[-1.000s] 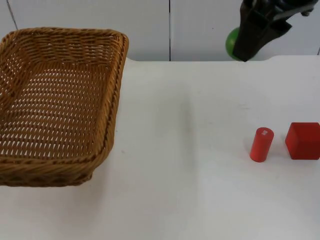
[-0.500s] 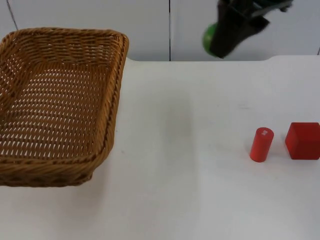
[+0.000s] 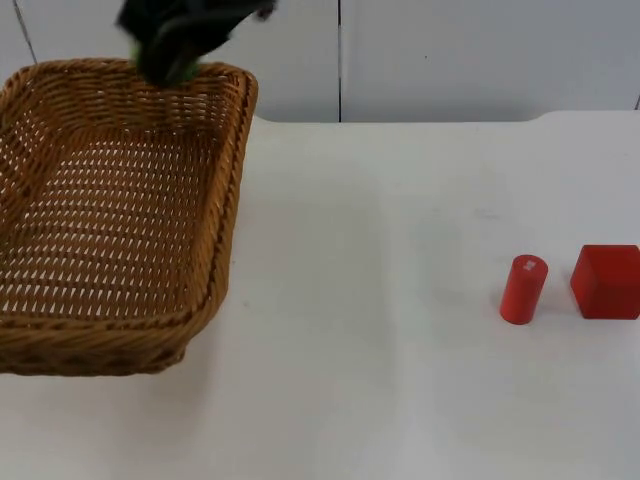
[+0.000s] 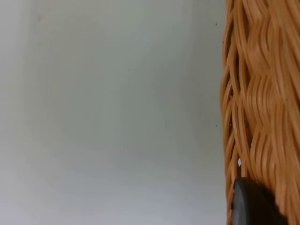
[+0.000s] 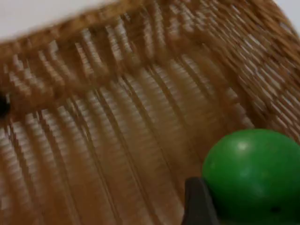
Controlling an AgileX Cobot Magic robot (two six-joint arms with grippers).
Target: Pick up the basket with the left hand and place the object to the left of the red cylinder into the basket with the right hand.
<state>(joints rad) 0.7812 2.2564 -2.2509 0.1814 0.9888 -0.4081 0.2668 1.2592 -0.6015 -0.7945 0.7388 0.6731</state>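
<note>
1. Wicker basket [image 3: 120, 210]: resting on the white table [image 3: 380, 350] at its left side; it has not been lifted.
2. Right gripper [image 3: 170, 45]: above the basket's far rim, clenched on the green ball [image 5: 253, 173]; only the release seems left.
3. Left gripper [image 4: 255, 204]: clamped on the basket's wall.
4. Red cylinder [image 3: 523, 289] and red block [image 3: 606, 281]: well apart from the basket, with open table between.
</note>
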